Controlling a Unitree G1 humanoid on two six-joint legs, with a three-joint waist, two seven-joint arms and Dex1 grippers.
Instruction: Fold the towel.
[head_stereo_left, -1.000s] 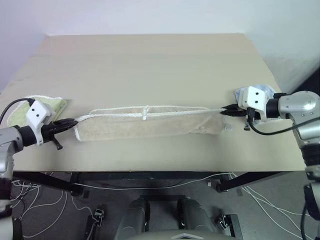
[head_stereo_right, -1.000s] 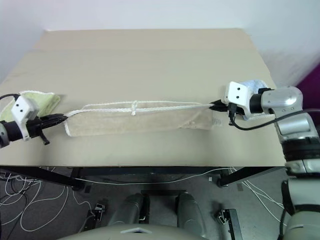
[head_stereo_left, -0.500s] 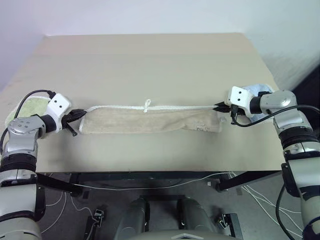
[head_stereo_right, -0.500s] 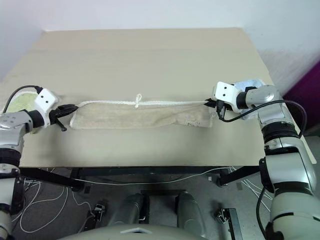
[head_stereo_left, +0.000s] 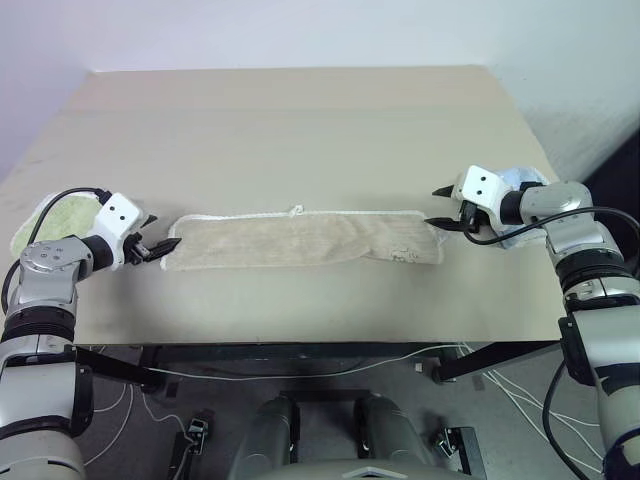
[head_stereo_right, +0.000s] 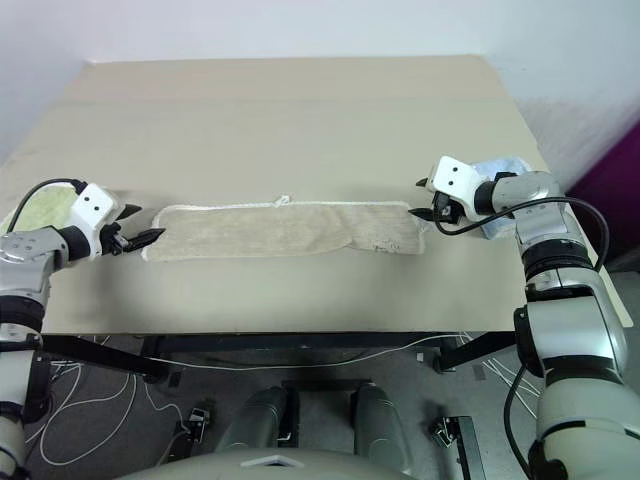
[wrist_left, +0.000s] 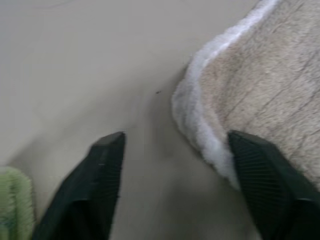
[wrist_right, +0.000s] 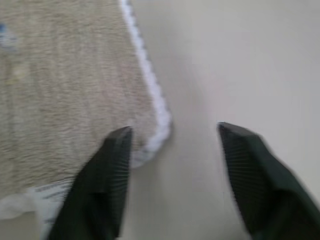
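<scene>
Both tools let go since prev frame, towel (head_stereo_left: 300, 240) dropped flat | left tool (head_stereo_left: 163, 247) & right tool (head_stereo_left: 441, 208) wide open, empty, at towel ends | towel mid-surface (head_stereo_left: 300, 120), folded lengthwise | next: regrasp for crosswise fold

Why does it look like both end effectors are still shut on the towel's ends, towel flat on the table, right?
Not shut: both wrist views show open jaws with nothing between them. The left end effector and right end effector sit open at the ends of the towel, which lies flat on the table.
</scene>
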